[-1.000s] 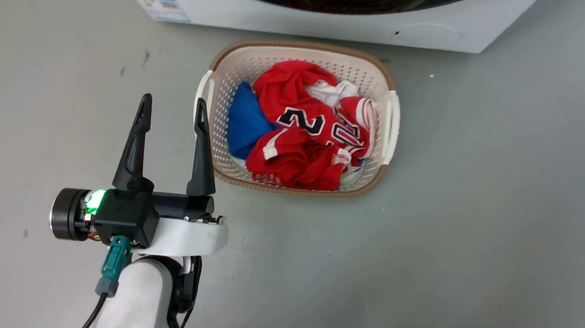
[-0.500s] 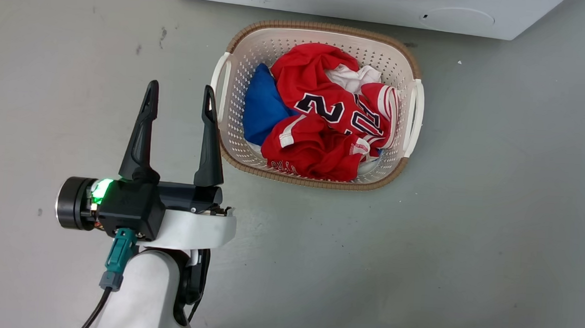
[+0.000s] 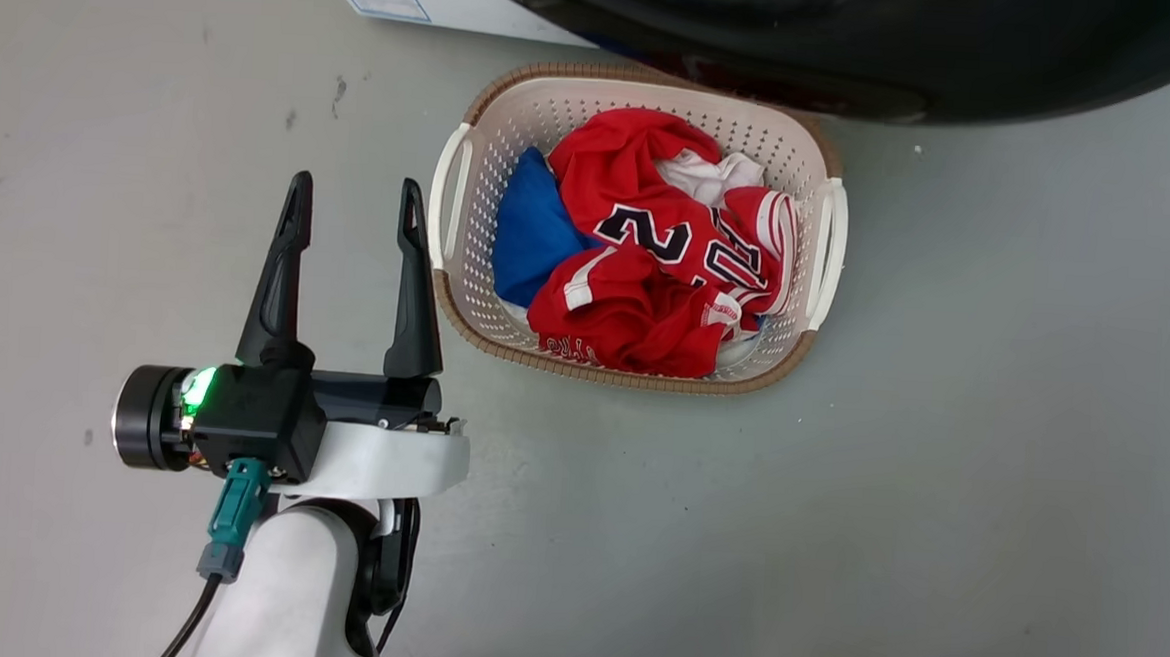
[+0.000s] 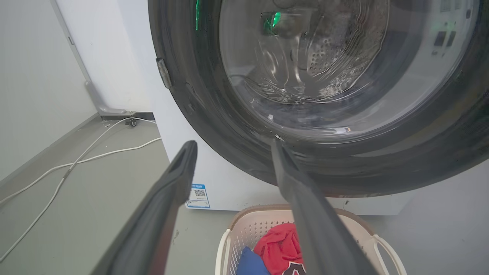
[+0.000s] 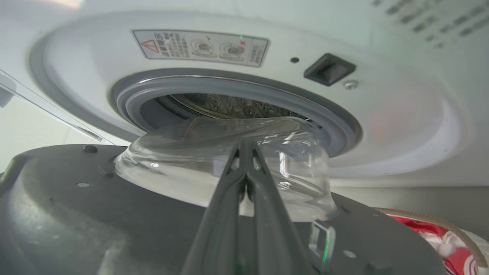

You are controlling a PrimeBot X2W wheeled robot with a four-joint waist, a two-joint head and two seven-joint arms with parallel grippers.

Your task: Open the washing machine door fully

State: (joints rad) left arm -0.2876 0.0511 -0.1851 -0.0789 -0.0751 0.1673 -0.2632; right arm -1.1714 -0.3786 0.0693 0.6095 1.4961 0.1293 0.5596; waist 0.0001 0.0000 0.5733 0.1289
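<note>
In your head view, the left gripper [image 3: 354, 186] is spread, with the laundry basket [image 3: 633, 376] just right of its fingertips and the washing machine door [image 3: 860, 43] ahead-right. In your left wrist view, that door hangs swung out ahead of the spread fingers. In your right wrist view, the right gripper [image 5: 244, 143] is pressed together over the door's inner face, with the washing machine [image 5: 382, 114] beyond its tips.

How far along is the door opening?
Done: the washing machine door is unlatched and swung off the gasket. In hand: the right end effector, shut, points at its inner glass bowl. Remaining: it is part open, overhanging the laundry basket; the left end effector hangs open.
</note>
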